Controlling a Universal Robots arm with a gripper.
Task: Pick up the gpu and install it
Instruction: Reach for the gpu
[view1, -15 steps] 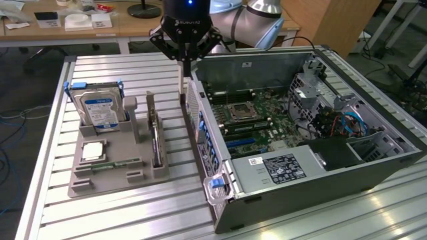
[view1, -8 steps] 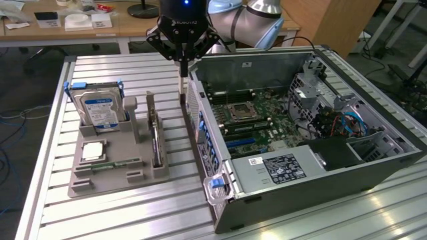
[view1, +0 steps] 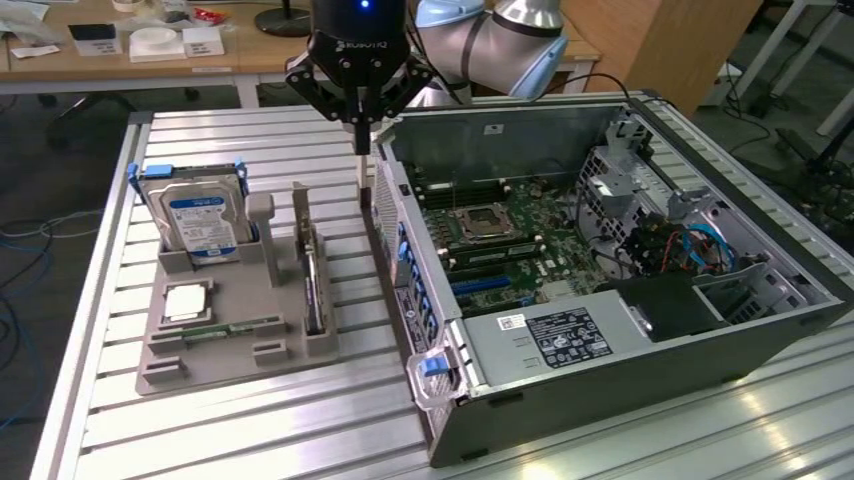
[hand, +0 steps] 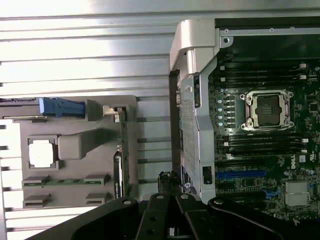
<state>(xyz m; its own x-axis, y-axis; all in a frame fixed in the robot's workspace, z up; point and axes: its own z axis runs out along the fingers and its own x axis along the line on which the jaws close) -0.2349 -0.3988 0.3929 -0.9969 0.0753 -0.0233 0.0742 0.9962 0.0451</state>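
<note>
The gpu (view1: 311, 275) stands on its edge in a slot of the grey holder tray (view1: 167, 368), a thin dark card with a metal bracket at its far end. The wrist view looks down on the gpu (hand: 121, 162) in the same tray (hand: 75, 145). My gripper (view1: 360, 145) hangs above the table between the tray and the open computer case (view1: 747, 330), beyond the card's far end and apart from it. Its fingers are shut together with nothing between them. In the wrist view, my gripper (hand: 171, 194) sits over the case's rear edge.
A blue-labelled hard drive (view1: 200, 215), a processor (view1: 187, 300) and a RAM stick (view1: 220, 328) share the tray. The case lies open with its motherboard (view1: 501, 235) and blue slot (view1: 481, 285) exposed. A desk (view1: 120, 62) stands behind the slatted table (view1: 227, 430).
</note>
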